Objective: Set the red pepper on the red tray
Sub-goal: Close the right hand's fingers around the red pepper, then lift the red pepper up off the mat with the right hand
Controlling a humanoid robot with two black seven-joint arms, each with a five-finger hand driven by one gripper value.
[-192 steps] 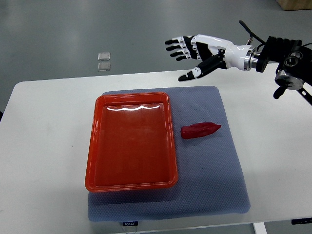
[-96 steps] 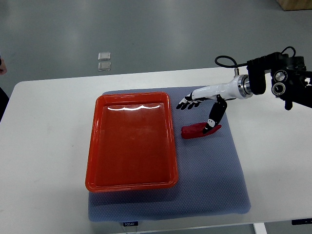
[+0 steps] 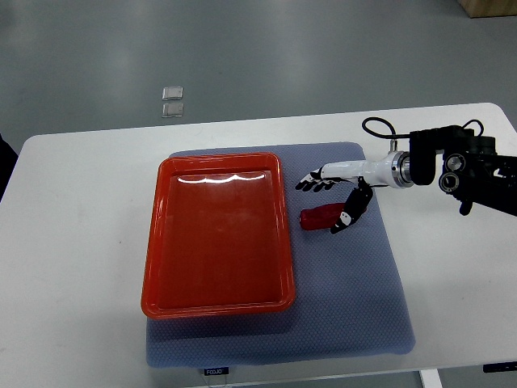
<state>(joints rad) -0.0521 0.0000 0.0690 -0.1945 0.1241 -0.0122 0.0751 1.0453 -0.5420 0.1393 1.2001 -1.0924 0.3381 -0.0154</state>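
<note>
The red pepper [image 3: 317,217] lies on the blue-grey mat [image 3: 347,299], just right of the empty red tray [image 3: 150,267]. My right hand [image 3: 321,204] comes in from the right edge and hovers low over the pepper. Its fingers [image 3: 311,182] are stretched out beyond the pepper's far side. The thumb [image 3: 346,217] hangs down over the pepper's right end and hides part of it. The fingers are spread and hold nothing. I cannot tell whether the thumb touches the pepper. The left arm is out of view.
The mat and tray rest on a white table [image 3: 73,242]. Its front edge runs close below the mat. The right forearm and its black wrist housing [image 3: 452,166] stretch across the table's right side. Two small clear squares [image 3: 172,103] lie on the floor beyond.
The right hand came down from high above the table's far edge to the pepper, then shifted slightly left and lower. The pepper and tray have not moved.
</note>
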